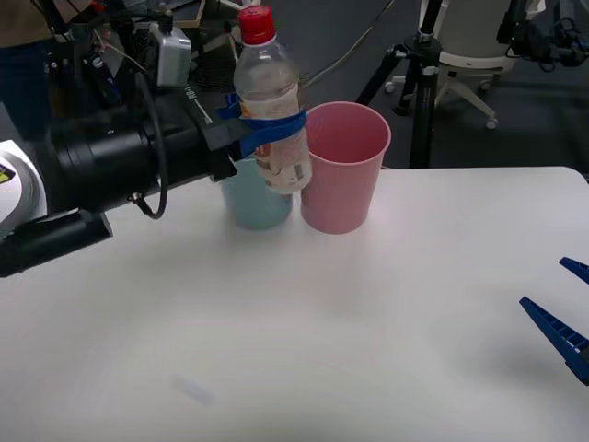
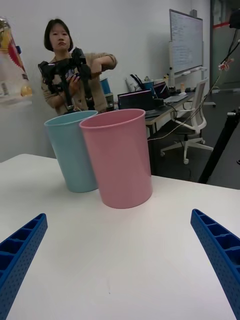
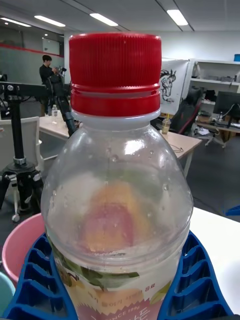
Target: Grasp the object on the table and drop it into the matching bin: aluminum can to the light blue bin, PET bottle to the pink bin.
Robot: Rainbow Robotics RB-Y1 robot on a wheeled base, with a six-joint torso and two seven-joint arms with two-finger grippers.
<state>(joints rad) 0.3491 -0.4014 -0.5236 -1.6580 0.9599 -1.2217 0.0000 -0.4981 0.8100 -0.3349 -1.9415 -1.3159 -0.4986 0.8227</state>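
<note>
PET bottle (image 1: 269, 101) is pinched upright by the left hand (image 1: 267, 129) at upper centre, above the light blue bin (image 1: 255, 198), beside the pink bin (image 1: 341, 166). Right hand (image 1: 561, 318) is spread at lower right over the counter (image 1: 304, 341).

Office background: grey floor, white swivel chair (image 1: 465, 57), black tripod (image 1: 419, 69), wall whiteboard (image 2: 185, 37), cluttered desks (image 3: 182, 141), ceiling strip lights (image 3: 104, 19).

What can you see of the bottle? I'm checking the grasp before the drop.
The small clear plastic bottle has a ribbed red screw cap and a red-and-yellow label. It looks empty, with droplets inside. It is upright, lifted off the white table, and the left gripper has its blue jaws shut around its middle. It hangs beside the pink bin's rim.
</note>
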